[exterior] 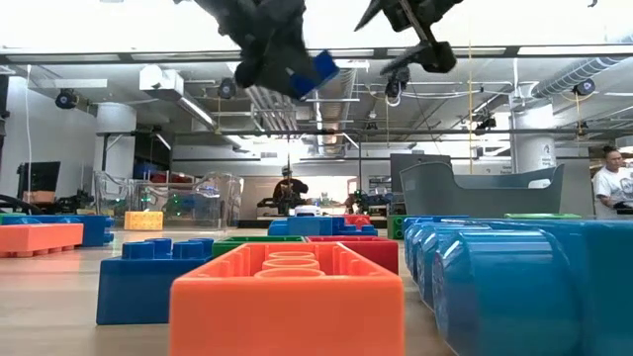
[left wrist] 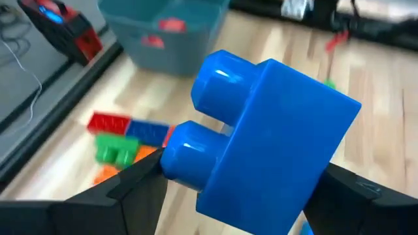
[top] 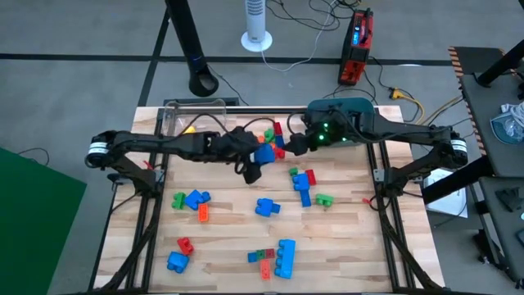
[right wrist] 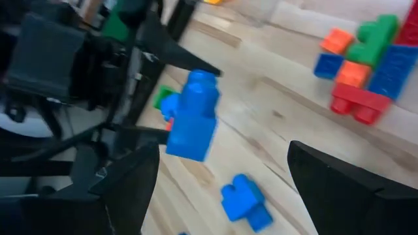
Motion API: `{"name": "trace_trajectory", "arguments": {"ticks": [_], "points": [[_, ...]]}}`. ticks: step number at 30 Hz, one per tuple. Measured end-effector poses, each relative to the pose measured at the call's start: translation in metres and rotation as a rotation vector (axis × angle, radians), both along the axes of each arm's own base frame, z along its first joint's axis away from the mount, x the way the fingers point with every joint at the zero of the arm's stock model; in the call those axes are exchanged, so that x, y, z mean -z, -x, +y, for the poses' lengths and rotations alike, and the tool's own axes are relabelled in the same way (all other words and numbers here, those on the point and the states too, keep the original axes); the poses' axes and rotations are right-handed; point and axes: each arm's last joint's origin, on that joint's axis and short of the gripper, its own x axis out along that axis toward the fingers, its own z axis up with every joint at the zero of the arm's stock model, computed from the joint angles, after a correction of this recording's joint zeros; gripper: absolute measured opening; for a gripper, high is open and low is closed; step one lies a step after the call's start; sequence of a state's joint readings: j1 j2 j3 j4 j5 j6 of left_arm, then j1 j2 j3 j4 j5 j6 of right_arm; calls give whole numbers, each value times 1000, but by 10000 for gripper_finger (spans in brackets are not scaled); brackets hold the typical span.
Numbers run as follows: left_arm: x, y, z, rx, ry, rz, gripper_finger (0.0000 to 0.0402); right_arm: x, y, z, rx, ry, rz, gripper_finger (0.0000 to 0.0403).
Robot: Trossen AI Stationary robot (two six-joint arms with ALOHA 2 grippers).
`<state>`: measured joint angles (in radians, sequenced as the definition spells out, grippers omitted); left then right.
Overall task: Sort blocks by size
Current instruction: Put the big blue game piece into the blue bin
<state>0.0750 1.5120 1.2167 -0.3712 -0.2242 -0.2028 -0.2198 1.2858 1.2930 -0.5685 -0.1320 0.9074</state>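
A chunky blue block (left wrist: 268,137) with two round studs hangs in the air above the far middle of the table, and my left gripper (top: 255,160) is shut on it. In the low view the block (exterior: 318,69) is well above the tabletop. My right gripper (right wrist: 222,163) hovers open just to the block's right, near the teal tub (top: 340,111), with nothing between its fingers. Other blocks lie loose on the wood: a mixed pile (top: 274,135) at the far middle, a blue and red group (top: 303,182), and a blue one (top: 267,207). My left gripper pinches the blue block between its two fingers, one finger (left wrist: 124,192) by the lower stud (left wrist: 186,160) and the other on the opposite side (left wrist: 313,186). The block is lifted clear of the table, tilted, its studs pointing sideways.
A clear plastic box (top: 192,117) stands at the far left with a yellow piece inside. Red pieces lie in the teal tub (left wrist: 170,36). More blocks lie near the front: a blue, green and orange group (top: 192,201), a red one (top: 185,243), a long blue one (top: 285,258).
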Motion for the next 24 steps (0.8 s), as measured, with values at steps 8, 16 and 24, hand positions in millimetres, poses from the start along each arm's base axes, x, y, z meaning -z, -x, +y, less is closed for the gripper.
{"name": "trace_trajectory", "arguments": {"ticks": [8,16,24], "points": [[-10,-10,2,-35,-34,-147,279,-2,-5,0,-3,10,-48,326],[-9,-10,3,-74,-46,-141,279,11,-20,-1,-15,9,-24,324],[3,0,5,-151,-59,11,279,8,-22,0,-30,31,-33,324]]}}
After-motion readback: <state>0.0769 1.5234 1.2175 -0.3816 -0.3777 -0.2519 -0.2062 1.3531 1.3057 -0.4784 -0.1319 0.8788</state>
